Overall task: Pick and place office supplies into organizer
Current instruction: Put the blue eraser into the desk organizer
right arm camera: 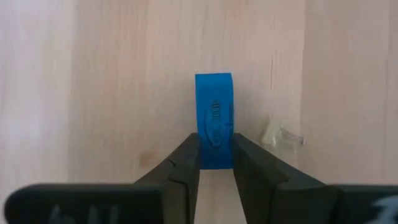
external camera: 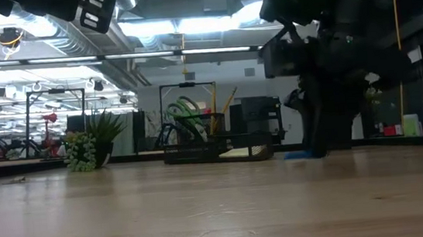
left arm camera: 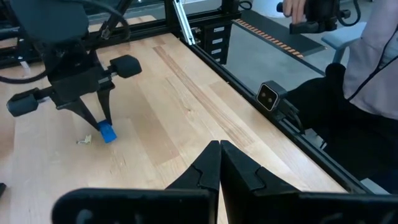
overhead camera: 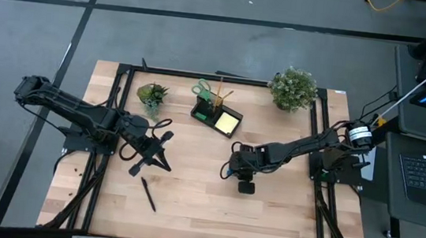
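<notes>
The left arm reaches in high from the table's left edge, its left gripper (overhead camera: pixel 162 161) pinched fully shut on nothing; a black pen (overhead camera: pixel 148 194) lies just beyond its tip, slanted. To the right, the right arm bends down steeply, and the right gripper (right arm camera: pixel 216 163) clamps a small blue piece (right arm camera: pixel 214 120) resting on the wooden table (overhead camera: pixel 282 213). The piece's long axis runs straight out between the fingers. The organizer (overhead camera: pixel 217 115) stands well behind this gripper, between two potted plants.

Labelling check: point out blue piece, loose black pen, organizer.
blue piece (right arm camera: pixel 213 118), right wrist view, its printed face.
black pen (overhead camera: pixel 148 194), high view, mid-barrel.
organizer (overhead camera: pixel 201 115), high view, tray's outer wall.
</notes>
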Tool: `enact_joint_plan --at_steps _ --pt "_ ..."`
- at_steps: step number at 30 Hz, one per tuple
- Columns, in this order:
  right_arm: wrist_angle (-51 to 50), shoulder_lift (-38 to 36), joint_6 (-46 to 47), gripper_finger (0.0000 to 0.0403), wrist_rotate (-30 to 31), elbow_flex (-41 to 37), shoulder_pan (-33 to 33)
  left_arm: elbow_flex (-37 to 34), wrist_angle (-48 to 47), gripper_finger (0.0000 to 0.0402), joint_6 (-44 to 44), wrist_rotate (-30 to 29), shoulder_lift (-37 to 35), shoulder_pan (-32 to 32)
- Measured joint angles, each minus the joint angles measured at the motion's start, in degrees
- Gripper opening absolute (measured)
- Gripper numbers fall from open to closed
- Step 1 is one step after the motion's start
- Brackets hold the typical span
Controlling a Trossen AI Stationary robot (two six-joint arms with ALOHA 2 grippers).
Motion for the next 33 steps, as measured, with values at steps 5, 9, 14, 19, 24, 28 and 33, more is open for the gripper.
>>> enact_joint_plan --at_steps 5,9,14,19,24,28,33 --pt "2.8 -0.3 -0.1 0.0089 0.0 0.1 0.0 0.0 0.0 0.0005 0.0 0.0 0.0 0.0" --pt "2.7 -0.3 -0.5 0.009 0.0 1.8 0.0 0.0 0.0 0.0004 0.0 0.0 0.0 0.0" --pt "2.7 -0.4 -0.9 0.009 0.1 6.2 -0.6 0.0 0.0 0.0002 0.0 0.0 0.0 0.0" --pt "2.7 -0.4 -0.9 0.009 0.2 11.1 -2.9 0.0 0.0 0.0005 0.0 0.0 0.0 0.0" --pt "2.8 -0.6 -0.9 0.009 2.6 15.5 -5.8 0.0 0.0 0.0002 0.0 0.0 0.0 0.0" --pt "7.6 -0.6 -1.3 0.009 8.0 16.4 -8.0 0.0 0.0 0.0005 0.7 0.0 0.0 0.0" --pt "12.7 -0.6 -2.3 0.009 8.4 16.4 -10.7 0.0 0.0 0.0003 2.0 0.0 0.0 0.0"
